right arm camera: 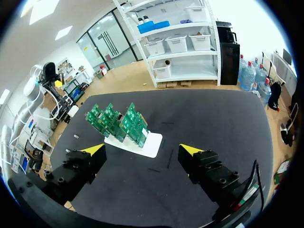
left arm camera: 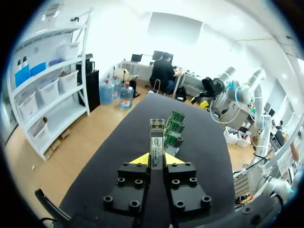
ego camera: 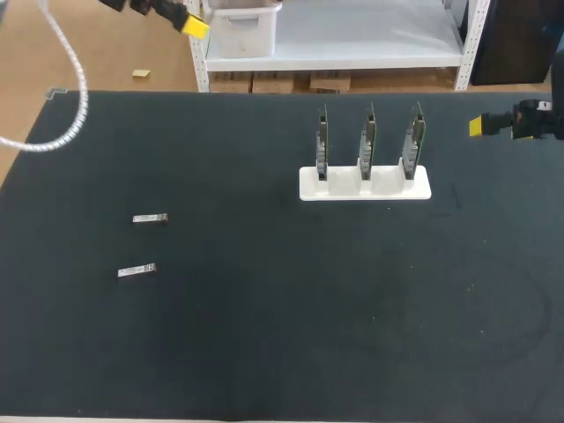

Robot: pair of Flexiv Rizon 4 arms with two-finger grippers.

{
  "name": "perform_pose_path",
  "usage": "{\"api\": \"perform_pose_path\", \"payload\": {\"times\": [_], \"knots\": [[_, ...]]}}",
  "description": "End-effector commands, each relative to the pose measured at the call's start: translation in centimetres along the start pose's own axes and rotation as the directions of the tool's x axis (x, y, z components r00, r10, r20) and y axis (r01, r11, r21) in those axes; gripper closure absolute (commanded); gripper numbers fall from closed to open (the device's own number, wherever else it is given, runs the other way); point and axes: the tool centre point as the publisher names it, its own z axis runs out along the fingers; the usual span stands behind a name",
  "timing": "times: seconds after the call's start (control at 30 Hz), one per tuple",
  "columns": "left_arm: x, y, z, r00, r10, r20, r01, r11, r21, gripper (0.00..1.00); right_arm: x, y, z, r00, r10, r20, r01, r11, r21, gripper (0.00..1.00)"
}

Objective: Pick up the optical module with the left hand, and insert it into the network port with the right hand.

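The left gripper (left arm camera: pixel 156 159) is clamped on a slim silver optical module (left arm camera: pixel 156 138) whose white label shows an Intel logo. Two spare silver modules (ego camera: pixel 150 218) lie on the black table (ego camera: pixel 264 344). The right gripper (right arm camera: pixel 142 150), spread wide and empty, faces the white rack of three green circuit boards (right arm camera: pixel 124 124).
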Motion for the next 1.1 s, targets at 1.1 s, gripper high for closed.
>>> {"api": "perform_pose_path", "payload": {"times": [1.1], "knots": [[-3.8,-5.5,14.0,0.842,0.151,0.518,-0.231,0.969,0.092,1.0,0.0,0.0,0.0,1.0,0.0,0.0,0.0,1.0,0.0,0.0]]}}
